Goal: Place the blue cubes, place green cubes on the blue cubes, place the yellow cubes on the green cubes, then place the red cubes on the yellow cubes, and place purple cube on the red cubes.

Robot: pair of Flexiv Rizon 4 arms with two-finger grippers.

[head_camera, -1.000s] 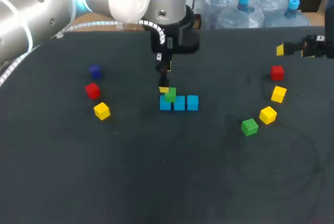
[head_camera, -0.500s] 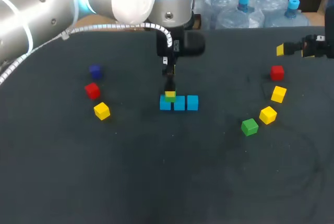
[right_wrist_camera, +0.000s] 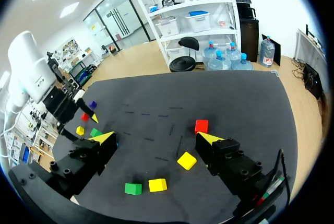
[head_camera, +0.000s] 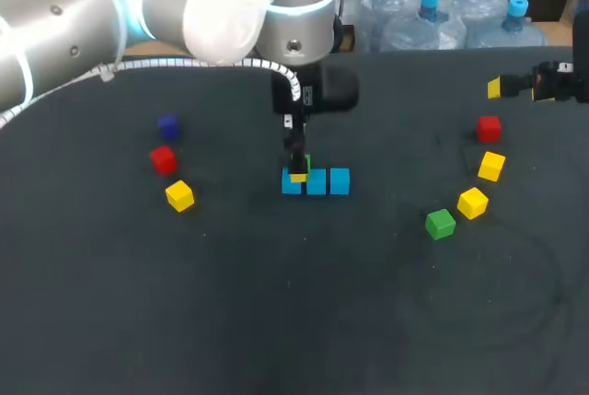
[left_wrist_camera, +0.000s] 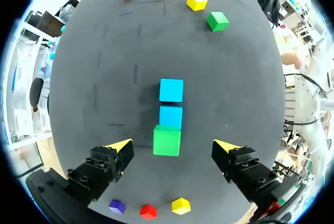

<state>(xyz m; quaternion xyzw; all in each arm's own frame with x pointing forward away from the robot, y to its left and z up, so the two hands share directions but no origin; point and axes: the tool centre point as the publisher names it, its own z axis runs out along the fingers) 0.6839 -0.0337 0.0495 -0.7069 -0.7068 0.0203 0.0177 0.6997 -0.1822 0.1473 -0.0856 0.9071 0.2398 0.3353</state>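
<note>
Though obscured (gripper [head_camera: 298, 174]), green cube [left_wrist_camera: 167, 140] shows.

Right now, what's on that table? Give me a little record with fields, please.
Base row: three light blue cubes side by side on the black table
Stack so far: one green cube atop the left end and middle blue cubes
Left arm's jaws: open, flanking that green cube, not touching
Right arm's jaws: open, empty, by the far right edge
Loose, left side: purple cube, left red cube, left yellow cube
Loose, right side: right red cube, far yellow cube, near yellow cube, loose green cube
</note>
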